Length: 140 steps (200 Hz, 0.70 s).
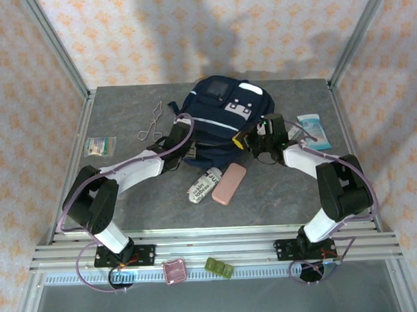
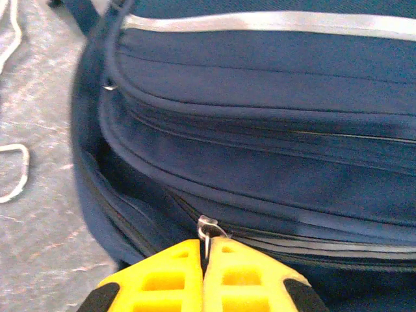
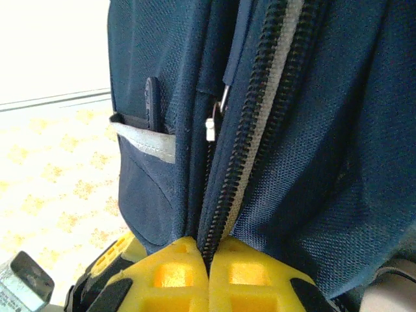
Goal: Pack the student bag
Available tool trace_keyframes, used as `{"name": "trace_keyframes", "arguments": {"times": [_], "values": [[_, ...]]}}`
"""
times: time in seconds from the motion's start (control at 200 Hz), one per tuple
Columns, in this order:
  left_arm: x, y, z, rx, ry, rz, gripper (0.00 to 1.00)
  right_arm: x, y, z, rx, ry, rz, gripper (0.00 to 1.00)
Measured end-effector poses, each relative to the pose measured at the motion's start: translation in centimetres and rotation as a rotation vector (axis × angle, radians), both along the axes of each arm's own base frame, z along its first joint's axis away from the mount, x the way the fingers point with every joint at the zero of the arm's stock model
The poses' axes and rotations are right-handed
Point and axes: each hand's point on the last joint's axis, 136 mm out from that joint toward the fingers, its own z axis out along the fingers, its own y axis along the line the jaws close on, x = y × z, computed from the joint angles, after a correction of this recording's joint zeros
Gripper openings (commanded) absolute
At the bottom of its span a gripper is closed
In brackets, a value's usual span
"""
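Lying flat on the table (image 1: 135, 199): student bag (image 1: 217, 121), front patch up. Pinching the small metal zip pull (image 2: 208, 227) on the bag's near left edge with the left gripper (image 2: 204, 247), fingers closed tight on it, probably to drag the zip open. Clamping the zip seam on the bag's right side with the right gripper (image 3: 208, 250), closed on the fabric, likely bracing against that pull. Waiting just in front of the bag, unpacked: pink case (image 1: 229, 183) and white tube (image 1: 204, 185).
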Motion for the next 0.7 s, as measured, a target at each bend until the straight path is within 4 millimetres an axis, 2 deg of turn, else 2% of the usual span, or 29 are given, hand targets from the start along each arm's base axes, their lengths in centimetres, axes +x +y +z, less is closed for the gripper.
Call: {"name": "trace_keyframes", "arguments": {"times": [0.15,0.28,0.375,0.445,0.546,0.601,0.701], "values": [[-0.2,-0.4,1.2,-0.026,-0.02,-0.018,0.0,0.7,-1.2,0.1,-0.019,-0.001,-0.007,0.0],[-0.6,-1.6,1.7,-0.054,-0.022,-0.055,0.0,2.9,-2.2,1.2,-0.044,-0.015,-0.011,0.0],[-1.3,-3.7,2.2,-0.075,-0.026,-0.108,0.0,5.0,-3.7,2.0,-0.065,-0.036,-0.046,0.23],[-2.0,-5.8,3.0,-0.1,-0.033,-0.15,0.0,6.5,-5.6,2.3,-0.094,-0.056,-0.103,0.35],[-2.6,-8.7,3.6,-0.129,-0.031,-0.202,0.0,7.7,-7.6,2.8,-0.107,-0.08,-0.163,0.37],[-2.6,-10.1,3.5,-0.137,-0.025,-0.221,0.0,7.8,-7.4,2.9,-0.1,-0.084,-0.165,0.38],[-2.6,-12.0,2.8,-0.146,-0.005,-0.247,0.0,7.3,-5.8,2.8,-0.082,-0.094,-0.142,0.41]]}}
